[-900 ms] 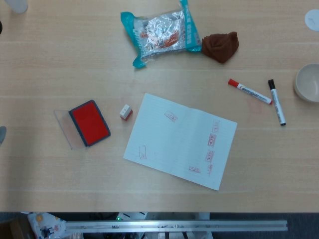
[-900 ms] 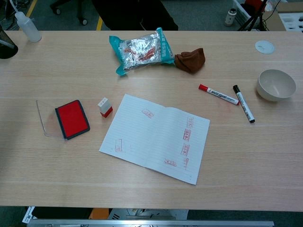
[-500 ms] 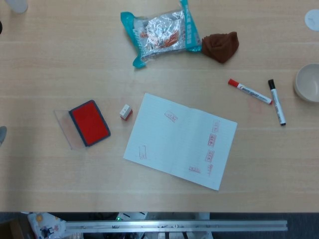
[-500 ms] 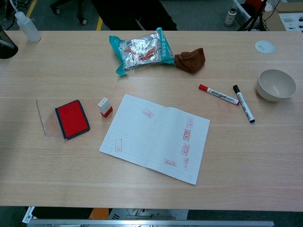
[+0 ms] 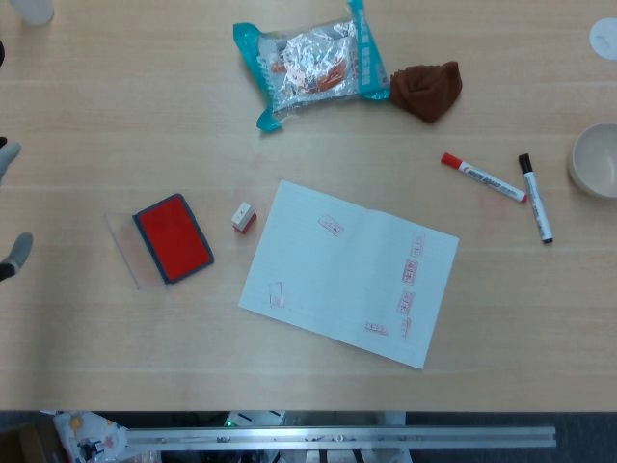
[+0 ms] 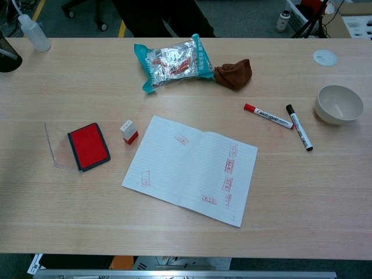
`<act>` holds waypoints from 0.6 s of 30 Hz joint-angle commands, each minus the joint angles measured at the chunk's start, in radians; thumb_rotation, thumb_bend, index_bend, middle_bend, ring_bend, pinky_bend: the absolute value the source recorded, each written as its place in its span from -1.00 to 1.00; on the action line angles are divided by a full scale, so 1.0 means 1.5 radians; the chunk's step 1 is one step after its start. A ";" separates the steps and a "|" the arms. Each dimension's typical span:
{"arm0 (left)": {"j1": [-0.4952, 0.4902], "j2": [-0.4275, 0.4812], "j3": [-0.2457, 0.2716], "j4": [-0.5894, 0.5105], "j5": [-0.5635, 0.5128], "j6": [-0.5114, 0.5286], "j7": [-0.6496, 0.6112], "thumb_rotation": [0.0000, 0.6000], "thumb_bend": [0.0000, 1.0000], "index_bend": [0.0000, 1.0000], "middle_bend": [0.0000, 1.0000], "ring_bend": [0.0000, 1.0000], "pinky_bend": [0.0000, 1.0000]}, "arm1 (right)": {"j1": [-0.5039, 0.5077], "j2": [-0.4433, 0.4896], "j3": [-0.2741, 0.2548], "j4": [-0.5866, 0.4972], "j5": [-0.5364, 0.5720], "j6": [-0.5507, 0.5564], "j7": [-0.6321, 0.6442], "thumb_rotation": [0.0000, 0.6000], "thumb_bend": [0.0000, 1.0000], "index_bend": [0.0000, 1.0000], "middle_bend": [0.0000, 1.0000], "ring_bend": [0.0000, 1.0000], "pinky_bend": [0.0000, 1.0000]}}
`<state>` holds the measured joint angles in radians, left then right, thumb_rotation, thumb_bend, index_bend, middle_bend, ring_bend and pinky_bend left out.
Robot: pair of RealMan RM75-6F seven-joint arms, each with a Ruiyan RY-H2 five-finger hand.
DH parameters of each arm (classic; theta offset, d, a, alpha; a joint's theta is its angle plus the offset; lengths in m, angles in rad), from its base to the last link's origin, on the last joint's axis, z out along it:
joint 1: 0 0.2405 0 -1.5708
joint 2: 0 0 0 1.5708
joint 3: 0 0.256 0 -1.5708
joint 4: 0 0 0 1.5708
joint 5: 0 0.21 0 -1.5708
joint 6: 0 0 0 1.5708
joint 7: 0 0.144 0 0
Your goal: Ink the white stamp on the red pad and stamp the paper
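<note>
The lined paper (image 6: 190,170) lies mid-surface; the red pad (image 6: 88,146) sits to its left, the white stamp (image 6: 128,132) standing between them. Left hand (image 5: 10,207) fingers show at the edge, grip unclear

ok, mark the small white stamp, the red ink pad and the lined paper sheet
small white stamp (image 6: 128,130), chest view, white upper body
red ink pad (image 5: 173,237), head view, centre of red surface
lined paper sheet (image 5: 328,280), head view, blank middle area

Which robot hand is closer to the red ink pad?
Left. Only its fingertips show, at the head view's left edge, a stretch of bare table left of the red ink pad. The right hand is not in view.
</note>
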<state>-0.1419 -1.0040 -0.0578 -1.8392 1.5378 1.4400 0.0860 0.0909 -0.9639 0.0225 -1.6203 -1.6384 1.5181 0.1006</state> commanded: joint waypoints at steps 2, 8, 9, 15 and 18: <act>-0.018 0.009 -0.001 -0.014 0.017 -0.020 0.001 1.00 -0.48 -0.83 -0.79 -0.67 -0.54 | 0.003 0.002 0.002 -0.003 0.002 -0.003 -0.002 1.00 -0.60 -0.51 -0.27 -0.43 -0.36; -0.060 0.024 -0.004 -0.055 0.033 -0.073 -0.026 1.00 -0.48 -0.80 -0.71 -0.64 -0.41 | 0.008 0.005 0.004 -0.005 0.006 -0.011 -0.001 1.00 -0.60 -0.51 -0.27 -0.43 -0.36; -0.067 0.024 -0.007 -0.059 0.034 -0.080 -0.027 1.00 -0.48 -0.80 -0.68 -0.61 -0.37 | 0.008 0.005 0.004 -0.005 0.007 -0.012 -0.001 1.00 -0.60 -0.51 -0.27 -0.43 -0.36; -0.115 0.002 -0.023 -0.074 0.024 -0.133 -0.007 1.00 -0.48 -0.69 -0.36 -0.23 0.02 | 0.009 0.005 0.005 -0.001 0.010 -0.014 0.003 1.00 -0.60 -0.51 -0.27 -0.43 -0.36; -0.142 -0.013 -0.030 -0.078 0.013 -0.167 0.011 1.00 -0.48 -0.69 -0.15 0.03 0.34 | 0.009 0.006 0.004 0.001 0.012 -0.015 0.005 1.00 -0.60 -0.51 -0.27 -0.43 -0.37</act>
<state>-0.3326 -1.0083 -0.0938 -1.9506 1.5680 1.2144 0.0851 0.1037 -0.9552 0.0290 -1.6185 -1.6199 1.4954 0.1076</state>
